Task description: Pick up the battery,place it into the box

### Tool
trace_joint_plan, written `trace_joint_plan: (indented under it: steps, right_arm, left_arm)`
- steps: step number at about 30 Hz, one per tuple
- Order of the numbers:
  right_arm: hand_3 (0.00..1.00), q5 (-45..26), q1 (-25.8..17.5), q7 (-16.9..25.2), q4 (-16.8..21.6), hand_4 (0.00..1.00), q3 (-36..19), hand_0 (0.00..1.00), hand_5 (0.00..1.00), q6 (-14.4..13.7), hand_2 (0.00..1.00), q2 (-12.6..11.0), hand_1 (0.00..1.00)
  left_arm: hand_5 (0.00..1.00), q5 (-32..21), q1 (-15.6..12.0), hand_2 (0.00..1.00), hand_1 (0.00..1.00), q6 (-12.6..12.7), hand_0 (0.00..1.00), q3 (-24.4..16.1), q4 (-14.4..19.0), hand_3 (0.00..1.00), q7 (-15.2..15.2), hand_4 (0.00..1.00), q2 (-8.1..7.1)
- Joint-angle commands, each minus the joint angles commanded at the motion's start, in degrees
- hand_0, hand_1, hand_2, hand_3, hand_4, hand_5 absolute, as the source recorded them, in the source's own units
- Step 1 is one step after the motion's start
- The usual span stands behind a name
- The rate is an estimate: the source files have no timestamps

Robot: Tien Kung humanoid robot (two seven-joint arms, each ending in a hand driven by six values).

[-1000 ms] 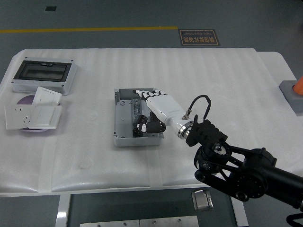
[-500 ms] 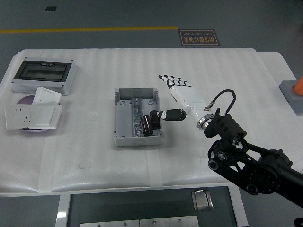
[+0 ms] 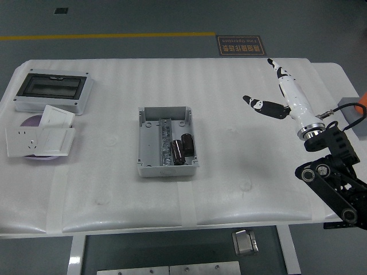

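Note:
Two dark cylindrical batteries [image 3: 183, 150] lie side by side inside the open grey box [image 3: 150, 169] at the table's middle. My right hand [image 3: 276, 94] is white with black fingertips. It is raised well to the right of the box, fingers straight, thumb spread, holding nothing. Its black arm comes in from the lower right. My left arm is out of view.
A grey enclosure with a dark window [image 3: 51, 91] stands at the back left. White socket plates [image 3: 40, 137] lie on a purple disc in front of it. A grey block [image 3: 354, 114] with an orange object sits at the right edge. A metal latch [image 3: 245, 242] is below the table's near edge.
My right hand withdrew up and to the right, away from the box.

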State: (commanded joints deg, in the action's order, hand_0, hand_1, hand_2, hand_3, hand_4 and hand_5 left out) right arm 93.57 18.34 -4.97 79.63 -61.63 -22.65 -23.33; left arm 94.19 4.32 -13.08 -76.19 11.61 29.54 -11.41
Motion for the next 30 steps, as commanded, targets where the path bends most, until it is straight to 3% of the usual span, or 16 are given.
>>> trace_joint_plan:
  steps: [7, 14, 30]
  right_arm:
    - [0.998, -9.6, -4.4, 4.3, 0.9, 0.866, -7.5, 0.998, 0.393, -0.7, 0.998, -0.9, 0.998]
    - [0.998, -15.5, -9.0, 7.2, 1.7, 0.867, -13.7, 0.998, 0.414, -2.8, 0.998, -0.1, 0.998]
    - [0.998, -20.7, -13.3, 9.8, 0.4, 0.862, -17.5, 0.998, 0.42, -5.7, 0.998, -0.5, 0.998]
  left_arm:
    - [0.188, -0.7, 0.9, 0.607, 0.681, 0.7, 0.609, -0.6, 0.0, 0.591, 0.2, 0.509, -0.39]
    - [0.195, -0.3, 1.2, 0.608, 0.683, 0.6, 0.613, -0.3, 0.0, 0.59, 0.7, 0.523, -0.31]
    - [0.2, 1.8, 1.6, 0.606, 0.681, -0.2, 0.613, -2.4, 0.3, 0.588, 2.3, 0.531, -0.93]
